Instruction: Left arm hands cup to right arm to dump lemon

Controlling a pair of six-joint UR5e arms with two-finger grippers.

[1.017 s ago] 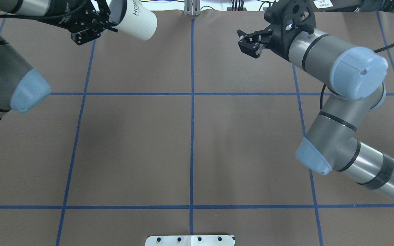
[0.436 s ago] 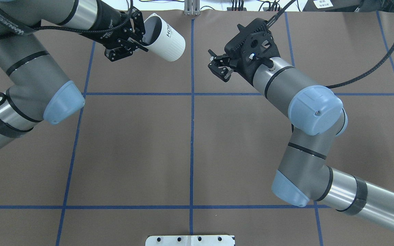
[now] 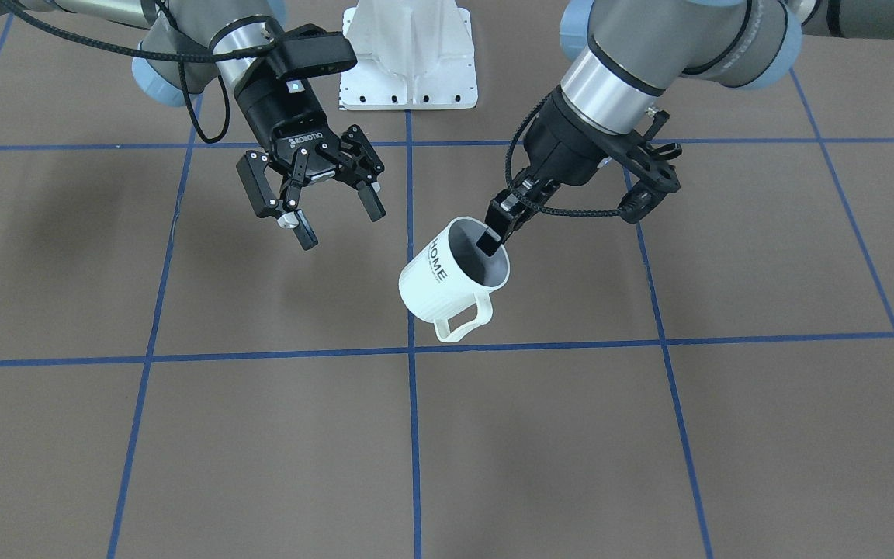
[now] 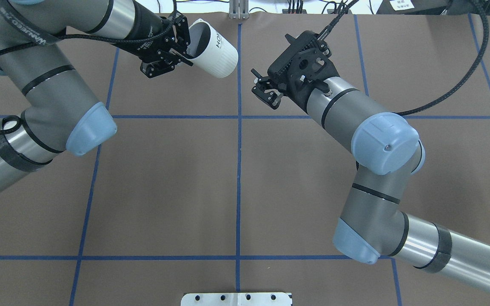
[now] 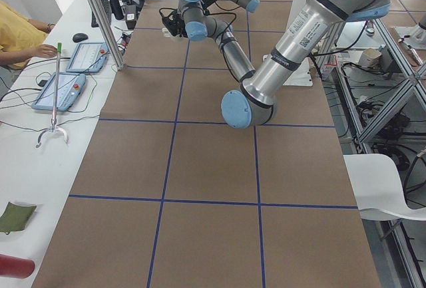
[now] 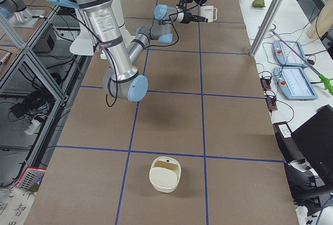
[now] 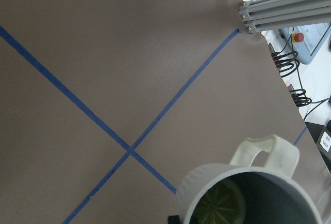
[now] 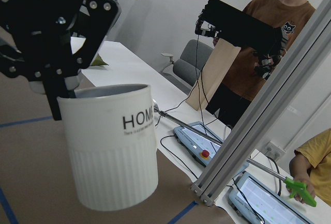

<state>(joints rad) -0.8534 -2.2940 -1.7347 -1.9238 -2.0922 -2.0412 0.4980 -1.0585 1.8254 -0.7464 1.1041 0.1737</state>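
The white ribbed cup with "HOME" lettering hangs tilted above the table, handle toward the operators' side. My left gripper is shut on its rim, one finger inside the grey interior; it also shows in the overhead view with the cup. The lemon lies inside the cup. My right gripper, marked ROBOTIQ, is open and empty, a short gap beside the cup; it also shows overhead. The right wrist view faces the cup side-on.
A cream container stands on the table near the end on the robot's right. The white robot base is behind the arms. An aluminium post stands at the far table edge. Operators stand beyond it.
Both arms have swung toward the table's middle line. The left gripper has carried the cup rightward in the overhead view, and the open right gripper has moved leftward toward it.
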